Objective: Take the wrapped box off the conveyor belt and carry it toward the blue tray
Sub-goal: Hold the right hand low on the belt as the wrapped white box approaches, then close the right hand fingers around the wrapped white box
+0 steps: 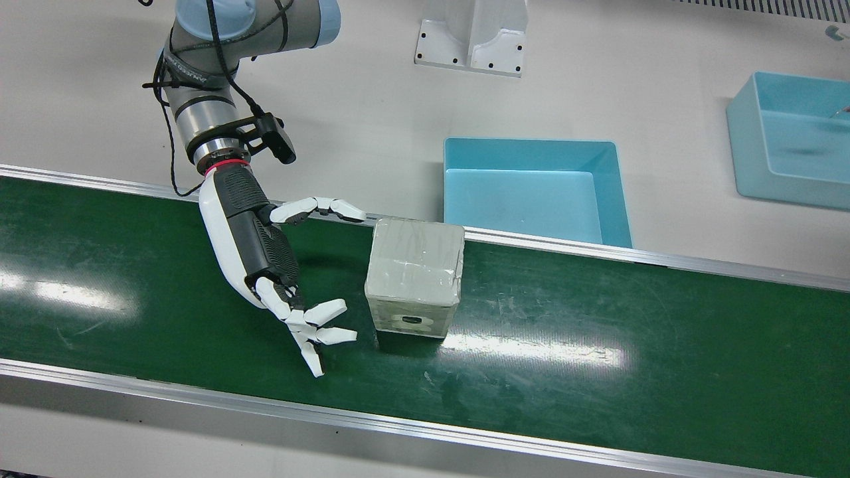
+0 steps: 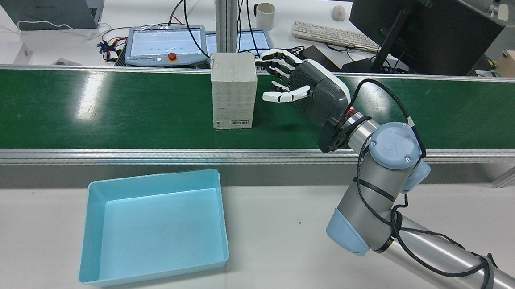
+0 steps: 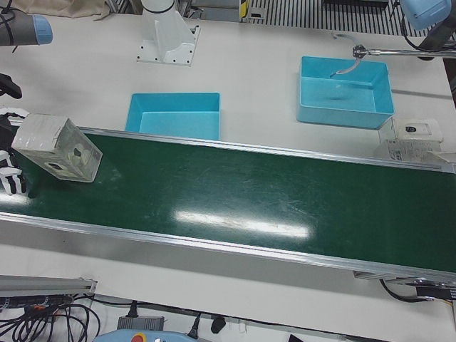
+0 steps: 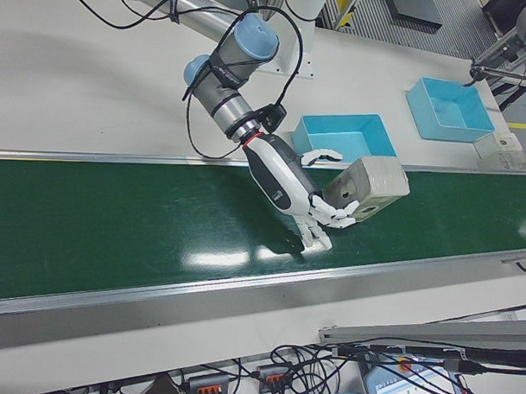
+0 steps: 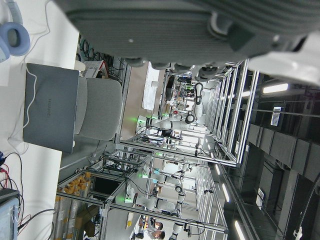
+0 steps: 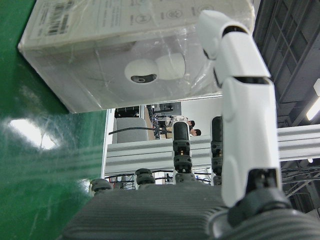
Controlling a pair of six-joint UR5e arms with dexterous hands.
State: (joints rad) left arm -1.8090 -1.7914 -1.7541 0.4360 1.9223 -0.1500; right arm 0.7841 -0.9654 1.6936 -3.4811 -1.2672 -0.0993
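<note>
The wrapped box (image 1: 415, 272) (image 2: 233, 91) (image 3: 57, 148) (image 4: 371, 188) stands upright on the green conveyor belt (image 1: 597, 332), a pale carton under clear film. My right hand (image 1: 265, 259) (image 2: 305, 87) (image 4: 298, 185) hovers open just beside it, palm facing the box. Its thumb reaches along the tray-side edge and its fingers (image 6: 245, 100) spread by the opposite edge. A narrow gap shows, and I cannot confirm contact. The blue tray (image 1: 531, 145) (image 2: 157, 174) sits on the white table just off the belt. The grey palm of my left hand (image 5: 190, 20) shows; its fingertips peek past the edge.
A second blue tray (image 1: 737, 126) (image 3: 345, 121) lies further along the table. A small clear-wrapped box (image 3: 413, 139) rests at the belt's far end. An arm pedestal (image 1: 471, 36) stands behind the tray. A laptop, monitor (image 2: 421, 25) and keyboard lie beyond the belt.
</note>
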